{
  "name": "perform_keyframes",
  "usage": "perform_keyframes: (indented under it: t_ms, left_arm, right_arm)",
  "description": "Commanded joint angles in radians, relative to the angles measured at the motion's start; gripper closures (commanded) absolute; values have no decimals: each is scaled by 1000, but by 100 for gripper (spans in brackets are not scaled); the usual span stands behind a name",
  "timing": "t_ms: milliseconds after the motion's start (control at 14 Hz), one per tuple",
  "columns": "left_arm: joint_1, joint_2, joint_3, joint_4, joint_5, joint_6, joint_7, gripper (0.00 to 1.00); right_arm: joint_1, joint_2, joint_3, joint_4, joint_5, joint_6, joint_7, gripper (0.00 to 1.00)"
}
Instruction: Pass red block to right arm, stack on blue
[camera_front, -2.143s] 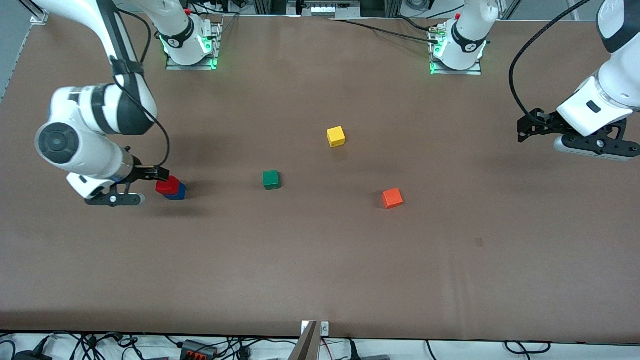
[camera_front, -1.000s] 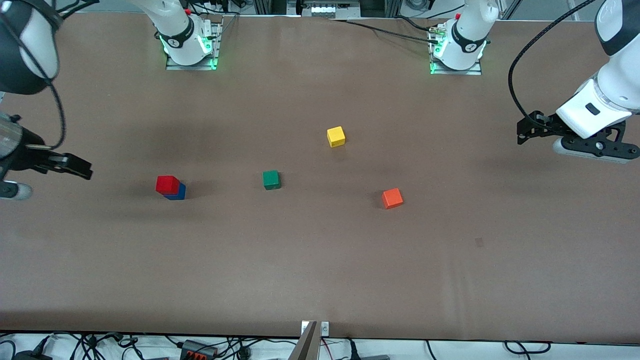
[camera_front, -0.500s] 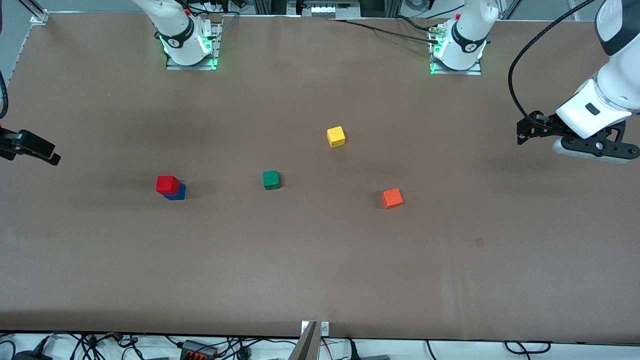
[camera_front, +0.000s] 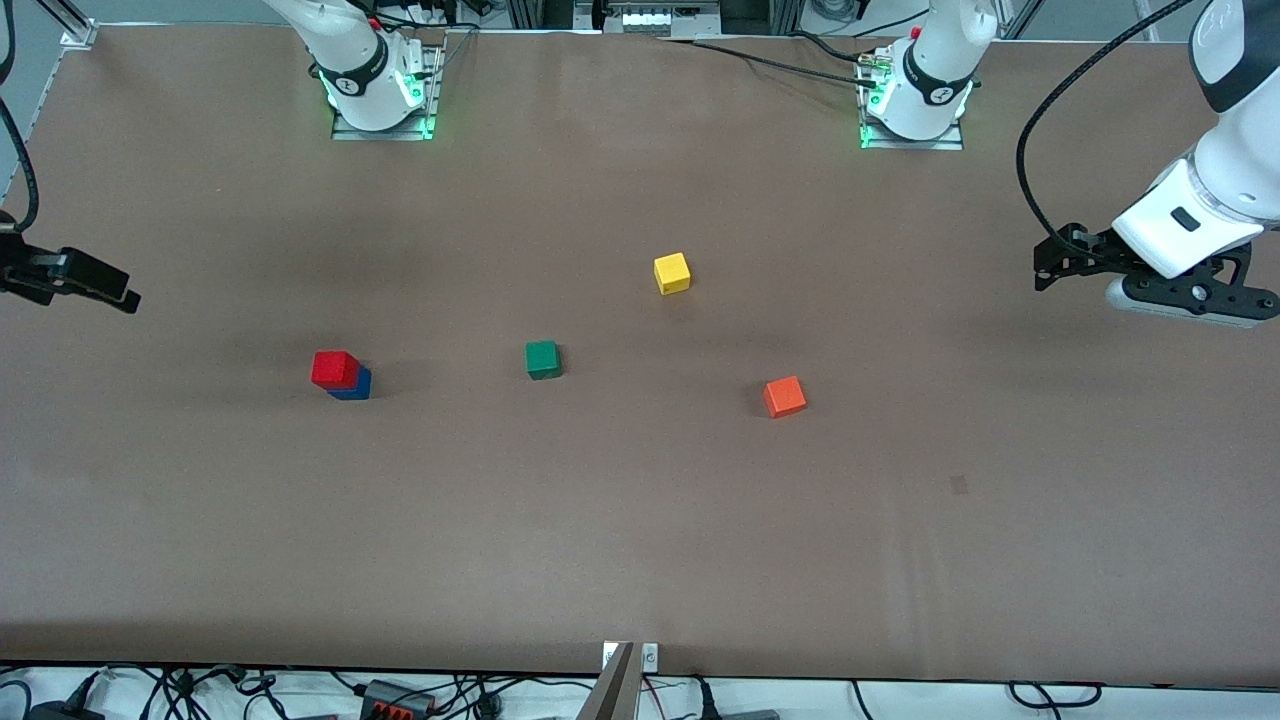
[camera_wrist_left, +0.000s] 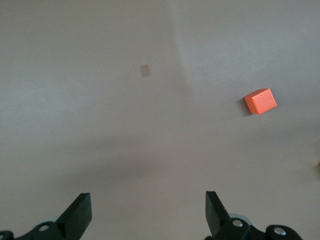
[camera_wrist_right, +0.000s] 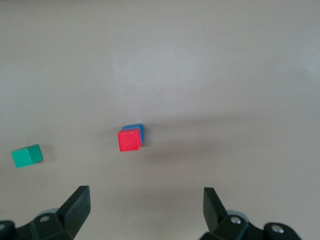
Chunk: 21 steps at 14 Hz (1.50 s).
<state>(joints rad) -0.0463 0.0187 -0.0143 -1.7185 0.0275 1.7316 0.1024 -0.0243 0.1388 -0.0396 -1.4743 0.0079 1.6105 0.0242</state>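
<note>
The red block (camera_front: 334, 368) sits on the blue cube (camera_front: 357, 386), toward the right arm's end of the table. The right wrist view shows the same stack, red block (camera_wrist_right: 129, 140) on blue cube (camera_wrist_right: 137, 129). My right gripper (camera_front: 122, 293) is open and empty, up over the table's edge at the right arm's end, well apart from the stack; its own view (camera_wrist_right: 145, 206) shows its jaws spread wide. My left gripper (camera_front: 1046, 266) waits open and empty over the left arm's end of the table, its jaws wide in its own view (camera_wrist_left: 148, 210).
A green cube (camera_front: 542, 359) lies mid-table and also shows in the right wrist view (camera_wrist_right: 27, 155). A yellow cube (camera_front: 672, 272) lies farther from the front camera. An orange-red cube (camera_front: 785, 396) lies toward the left arm's end and shows in the left wrist view (camera_wrist_left: 260, 101).
My right gripper let go of the red block on the blue cube, rose and drew away to the table's edge at its own end. The left arm has not moved.
</note>
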Motion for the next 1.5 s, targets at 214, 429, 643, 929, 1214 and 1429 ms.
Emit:
perform_keyframes:
  t_ms: [214, 429, 643, 929, 1214, 1429]
  left_arm:
    - [-3, 6, 2, 17, -5, 0, 2, 0]
    - [-3, 6, 2, 17, -5, 2, 3, 0]
    - [-3, 6, 2, 17, -5, 0, 3, 0]
    - [-3, 6, 2, 17, -5, 0, 3, 0]
    - [-3, 6, 2, 19, -5, 2, 3, 0]
    - [-3, 6, 2, 19, -3, 2, 2, 0]
  right_arm:
    - [-17, -131, 20, -173, -20, 54, -39, 0]
    - [-14, -148, 20, -196, -29, 62, -53, 0]
    - [-12, -153, 20, -201, -28, 55, -47, 0]
    - [-12, -154, 20, -199, -28, 77, -41, 0]
    - [-6, -153, 21, -201, -28, 89, -44, 0]
    - [-8, -151, 21, -199, -28, 89, -47, 0]
